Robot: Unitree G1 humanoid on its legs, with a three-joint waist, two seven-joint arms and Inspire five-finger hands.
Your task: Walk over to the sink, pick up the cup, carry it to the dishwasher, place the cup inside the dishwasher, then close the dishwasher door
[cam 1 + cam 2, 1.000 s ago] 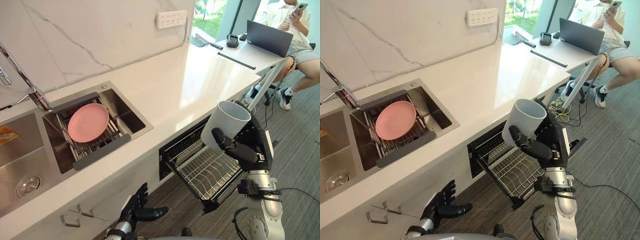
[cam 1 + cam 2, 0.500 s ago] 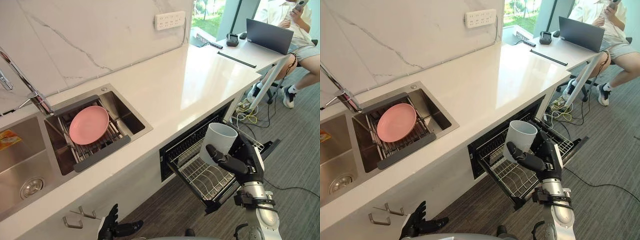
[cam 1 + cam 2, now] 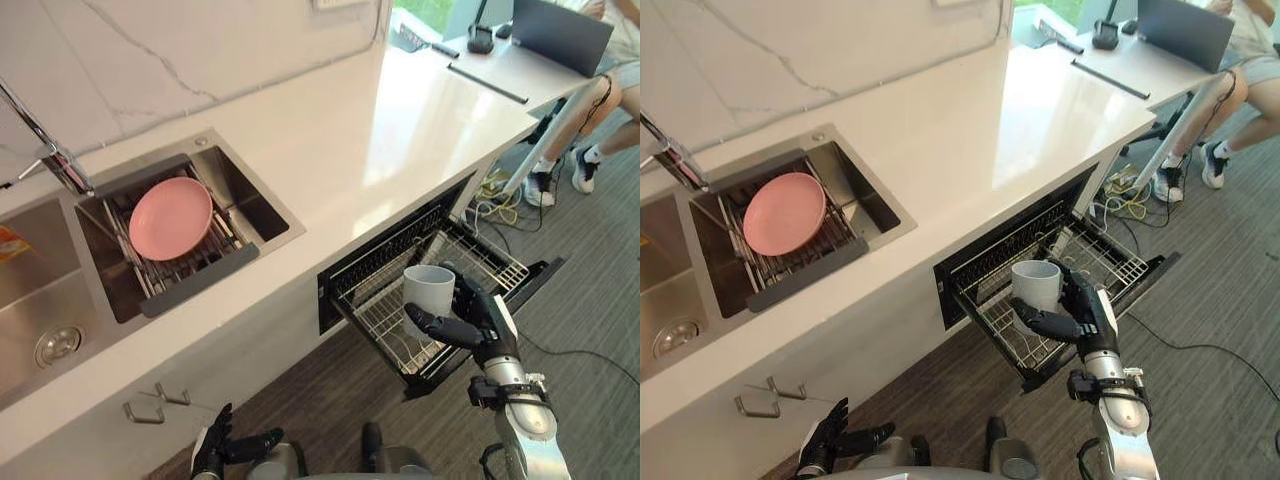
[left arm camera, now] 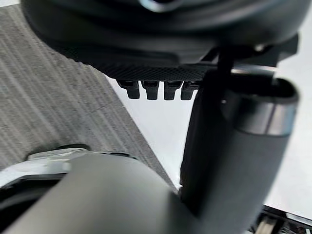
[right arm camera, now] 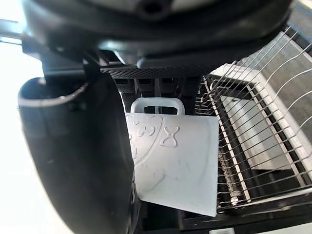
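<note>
Cup (image 3: pixel 1036 288), gripped mouth up by right hand (image 3: pixel 1087 312), hangs over dishwasher rack (image 3: pixel 1112 266); lower it straight between wires. Left hand (image 3: pixel 222 452) hangs open.

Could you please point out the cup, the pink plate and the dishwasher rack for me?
cup (image 3: pixel 427 291), left eye view, on its white side wall below the rim.
pink plate (image 3: pixel 170 218), left eye view, on its centre.
dishwasher rack (image 3: pixel 478 258), left eye view, on bare wires of its floor.

One white cup (image 3: pixel 428 290), one pink plate (image 3: pixel 170 217), one sink (image 3: pixel 255 213) with two basins, one faucet (image 3: pixel 45 152), one dishwasher rack (image 3: pixel 490 262), one laptop (image 3: pixel 560 30) far right, one seated person (image 3: pixel 1250 70).
</note>
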